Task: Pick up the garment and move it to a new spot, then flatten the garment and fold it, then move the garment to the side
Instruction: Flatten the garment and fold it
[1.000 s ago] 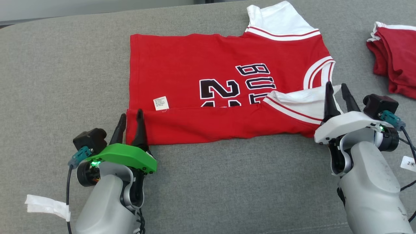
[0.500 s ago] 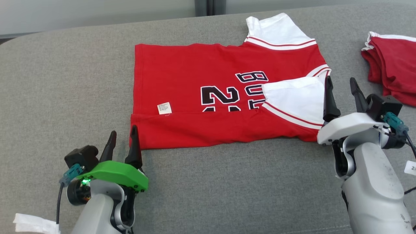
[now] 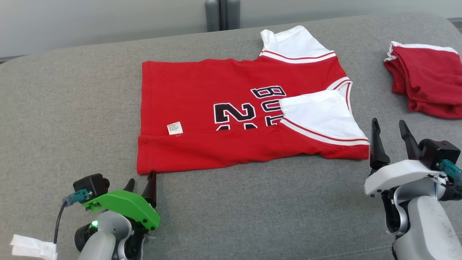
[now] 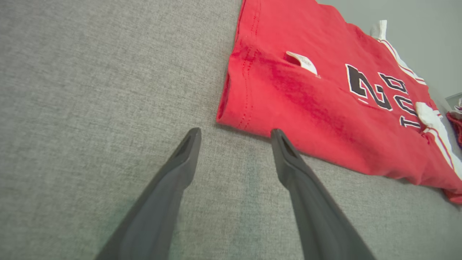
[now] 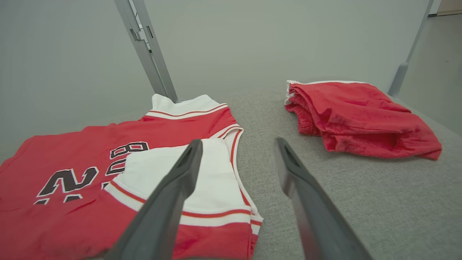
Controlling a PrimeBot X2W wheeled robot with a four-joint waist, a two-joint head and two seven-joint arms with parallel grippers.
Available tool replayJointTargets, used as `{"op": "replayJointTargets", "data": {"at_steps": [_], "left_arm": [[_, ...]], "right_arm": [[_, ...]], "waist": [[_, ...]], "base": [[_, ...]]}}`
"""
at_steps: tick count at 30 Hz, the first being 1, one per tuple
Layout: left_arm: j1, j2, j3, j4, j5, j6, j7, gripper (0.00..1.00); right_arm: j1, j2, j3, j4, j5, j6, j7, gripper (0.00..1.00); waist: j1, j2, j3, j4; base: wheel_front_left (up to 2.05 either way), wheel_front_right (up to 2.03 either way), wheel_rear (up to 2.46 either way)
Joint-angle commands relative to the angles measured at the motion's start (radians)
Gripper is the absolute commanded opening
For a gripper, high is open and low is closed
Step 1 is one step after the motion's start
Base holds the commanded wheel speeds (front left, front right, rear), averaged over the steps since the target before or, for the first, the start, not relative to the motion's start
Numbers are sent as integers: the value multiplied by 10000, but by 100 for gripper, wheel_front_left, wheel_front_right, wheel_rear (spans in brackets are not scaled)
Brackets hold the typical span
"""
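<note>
The garment (image 3: pixel 231 119) is a red jersey with white sleeves and black lettering, lying flat on the grey cushion with its near edge and near sleeve folded over onto the front. My left gripper (image 3: pixel 140 180) stands open just short of the garment's near left corner (image 4: pixel 231 115), holding nothing. My right gripper (image 3: pixel 389 128) is open beside the folded white sleeve (image 5: pixel 216 180), a little to its right and apart from it. Both pairs of dark fingers (image 4: pixel 180 162) (image 5: pixel 288 169) are empty.
A second red garment (image 3: pixel 426 83) lies bunched at the far right (image 5: pixel 361 115). A white tag (image 3: pixel 175 128) sits on the jersey. White tape (image 3: pixel 32 247) is at the lower left. A grey post (image 3: pixel 222 14) rises behind the cushion's rear edge.
Both grippers opened wide and drew back toward me. The near sleeve now lies flat on the jersey front. The head camera has shifted.
</note>
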Motion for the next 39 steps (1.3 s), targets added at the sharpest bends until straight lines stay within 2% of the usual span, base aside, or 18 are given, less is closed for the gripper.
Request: {"op": "replayJointTargets", "data": {"at_steps": [1, 4, 5, 7, 8, 9, 10, 16, 24, 25, 26, 28, 33, 39], "left_arm": [[-203, 23, 85, -26, -129, 68, 108, 100], [-394, 52, 236, 1, -306, 128, 284, 100], [-453, 65, 303, 18, -366, 136, 300, 84], [-530, 108, 384, 50, -445, 137, 310, 43], [-555, 126, 398, 65, -454, 138, 297, 34], [-594, 145, 416, 76, -454, 136, 248, 10], [-619, 164, 431, 76, -451, 129, 207, 0], [-602, 177, 448, -121, -458, 29, -10, 0], [-631, 51, 317, -320, -363, -46, -206, 0], [-646, 37, 296, -337, -350, -71, -251, 0], [-651, 20, 285, -337, -352, -81, -279, 0], [-655, -12, 261, -358, -352, -128, -345, 0], [-689, 68, 229, -545, -292, -218, -510, 0], [-202, 203, 186, -1193, -270, -126, -468, 0]], "right_arm": [[141, -22, 25, -146, 52, -13, 110, 100], [234, -22, 110, -372, 128, -13, 376, 100], [254, -22, 137, -399, 116, -13, 469, 100], [282, -21, 193, -360, 150, -13, 648, 100], [293, -19, 215, -316, 171, -13, 727, 100], [288, -22, 235, -255, 195, -13, 821, 100], [268, -21, 263, -162, 228, -13, 926, 100], [-200, -22, 388, 845, 513, -14, 1327, 100], [-1191, -24, 397, 2904, 827, -14, 1277, 100], [-1345, -22, 385, 3190, 877, -14, 1234, 79], [-1452, -19, 400, 3402, 966, -14, 1215, 41], [-1653, -15, 466, 3797, 1097, -14, 1130, 0], [-2133, -30, 387, 4152, 1356, -17, 757, 0], [-1736, -33, 28, 3453, 1046, -17, 890, 0]], "waist": [[0, 0, 231, -259], [0, 0, 410, -491], [0, 0, 458, -555], [0, 0, 527, -643], [0, 0, 545, -666], [0, 0, 566, -687], [0, 0, 583, -700], [0, 0, 640, -543], [0, 0, 743, -149], [0, 0, 745, -114], [0, 0, 741, -89], [0, 0, 716, -51], [0, 0, 556, -33], [0, 0, 288, 3]], "base": [[0, 0, 0], [0, 0, 0], [0, 0, 0], [0, 0, 0], [0, 0, 0], [0, 0, 0], [0, 0, 0], [0, 0, 0], [0, 0, 0], [0, 0, 0], [0, 0, 0], [0, 0, 0], [0, 0, 0], [0, 0, 0]]}}
